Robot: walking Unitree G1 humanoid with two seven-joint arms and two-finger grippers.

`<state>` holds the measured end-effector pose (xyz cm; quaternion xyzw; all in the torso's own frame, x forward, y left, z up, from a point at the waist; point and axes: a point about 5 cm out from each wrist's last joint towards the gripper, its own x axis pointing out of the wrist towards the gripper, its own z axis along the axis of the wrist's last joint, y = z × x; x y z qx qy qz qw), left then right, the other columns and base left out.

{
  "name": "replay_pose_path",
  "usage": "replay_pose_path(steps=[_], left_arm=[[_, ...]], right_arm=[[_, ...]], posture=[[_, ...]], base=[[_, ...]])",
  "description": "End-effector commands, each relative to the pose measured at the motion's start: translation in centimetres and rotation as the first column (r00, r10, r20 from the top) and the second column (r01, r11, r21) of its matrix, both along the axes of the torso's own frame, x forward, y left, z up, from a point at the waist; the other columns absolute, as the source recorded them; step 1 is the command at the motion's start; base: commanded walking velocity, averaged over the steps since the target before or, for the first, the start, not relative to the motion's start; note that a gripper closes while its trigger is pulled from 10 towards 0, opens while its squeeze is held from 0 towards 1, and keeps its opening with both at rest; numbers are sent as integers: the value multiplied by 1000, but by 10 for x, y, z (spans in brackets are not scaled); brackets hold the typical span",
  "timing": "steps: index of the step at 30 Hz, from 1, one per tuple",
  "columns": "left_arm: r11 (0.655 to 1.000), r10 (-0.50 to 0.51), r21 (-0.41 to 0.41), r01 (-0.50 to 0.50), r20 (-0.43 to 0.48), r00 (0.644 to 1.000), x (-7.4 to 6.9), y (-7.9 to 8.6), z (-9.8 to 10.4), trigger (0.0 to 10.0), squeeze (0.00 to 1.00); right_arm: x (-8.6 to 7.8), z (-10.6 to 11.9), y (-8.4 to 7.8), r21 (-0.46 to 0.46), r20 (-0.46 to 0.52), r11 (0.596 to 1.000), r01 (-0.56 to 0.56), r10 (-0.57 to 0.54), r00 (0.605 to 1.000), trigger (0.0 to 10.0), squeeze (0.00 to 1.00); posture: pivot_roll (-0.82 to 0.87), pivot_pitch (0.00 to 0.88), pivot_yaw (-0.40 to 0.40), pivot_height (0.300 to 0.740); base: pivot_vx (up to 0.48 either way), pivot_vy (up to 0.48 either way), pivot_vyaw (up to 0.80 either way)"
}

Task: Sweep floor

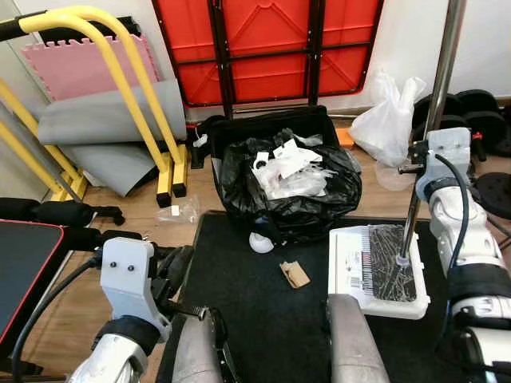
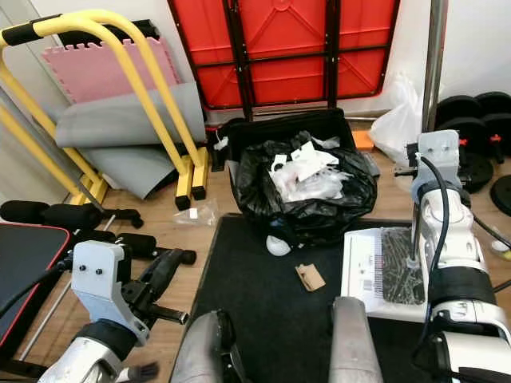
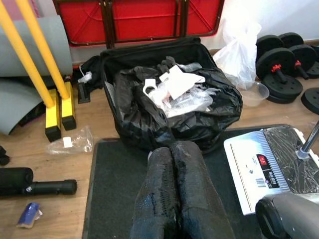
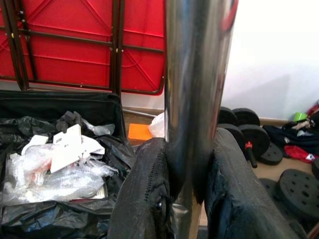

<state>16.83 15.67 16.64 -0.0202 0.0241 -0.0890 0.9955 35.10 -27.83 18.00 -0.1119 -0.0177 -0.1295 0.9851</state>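
Observation:
My right gripper is shut on the shiny metal pole of a floor sweeper. Its white head with a dark brush rests on the black mat to my right. A brown cardboard scrap lies on the mat just left of the head. A white round piece sits at the mat's far edge, against a black rubbish bag full of white plastic. My left gripper is shut and empty, held low over the mat's left edge.
A clear plastic wrapper and a small blue scrap lie on the wood floor at left. A yellow frame, grey rolled mats, a red folded table, a white bag, weights and a bench ring the area.

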Motion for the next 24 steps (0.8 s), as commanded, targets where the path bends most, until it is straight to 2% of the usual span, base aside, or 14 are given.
replay_pose_path(steps=[1, 11, 20, 21, 24], left_arm=[[997, -70, 11, 70, -5, 998, -2, -1, 1, 10000, 0], [997, -70, 13, 71, -5, 998, -2, -1, 2, 10000, 0], [997, -72, 13, 72, -6, 997, -3, -2, 3, 10000, 0], [997, -73, 13, 73, -7, 997, -3, -1, 3, 10000, 0], [997, -75, 13, 75, -7, 997, -3, -1, 3, 10000, 0]], right_arm=[[5, 15, 6, 18, 70, 1000, -23, 22, 997, 10000, 0], [5, 9, 5, 28, 56, 999, -34, 33, 998, 10000, 0], [6, 15, 7, 20, 99, 999, -49, 47, 994, 10000, 0], [5, 18, 5, 60, 148, 997, -54, 45, 988, 10000, 0], [3, 18, 4, 91, 165, 994, -60, 45, 985, 10000, 47]], posture=[[14, 145, 64, 515], [12, 149, 66, 485], [13, 151, 68, 455], [10, 153, 73, 455], [10, 153, 73, 455]], base=[[0, 0, 0], [0, 0, 0], [0, 0, 0], [0, 0, 0], [0, 0, 0]])
